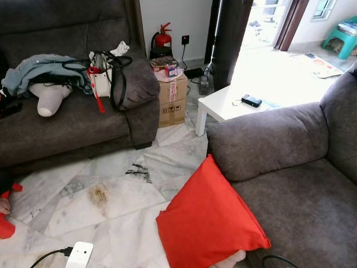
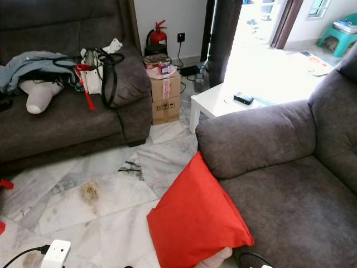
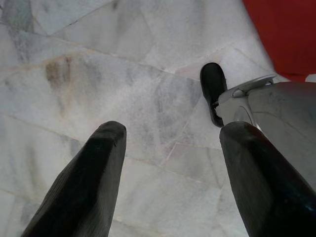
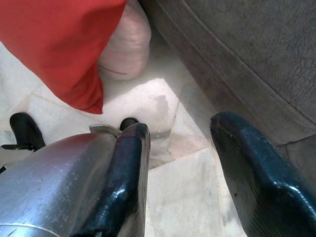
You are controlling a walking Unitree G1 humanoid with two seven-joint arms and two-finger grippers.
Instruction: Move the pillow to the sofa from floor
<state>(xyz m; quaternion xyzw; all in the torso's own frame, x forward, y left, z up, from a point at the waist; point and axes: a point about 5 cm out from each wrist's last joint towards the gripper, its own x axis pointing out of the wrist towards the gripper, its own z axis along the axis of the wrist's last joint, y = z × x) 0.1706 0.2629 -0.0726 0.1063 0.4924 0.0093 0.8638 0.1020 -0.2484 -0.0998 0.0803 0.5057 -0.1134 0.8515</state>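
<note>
So the red pillow (image 1: 207, 222) is on the marble floor (image 1: 111, 201), propped up against the front of the grey sofa (image 1: 295, 184) on the right, one corner leaning on the armrest. There's a pale cushion (image 4: 126, 44) tucked under its near edge.

Left gripper (image 3: 170, 163) hangs over bare floor tiles just left of the pillow, fingers spread wide, nothing between them. Right gripper (image 4: 177, 163) is low by the sofa's base next to the pillow's bottom corner, also spread and holding nothing.

Far left there's another dark sofa (image 1: 67, 123) piled with clothes and a bag (image 1: 106, 75), then a cardboard box (image 1: 173, 97), a fire extinguisher (image 1: 162, 38) and a white side table (image 1: 228, 103).
</note>
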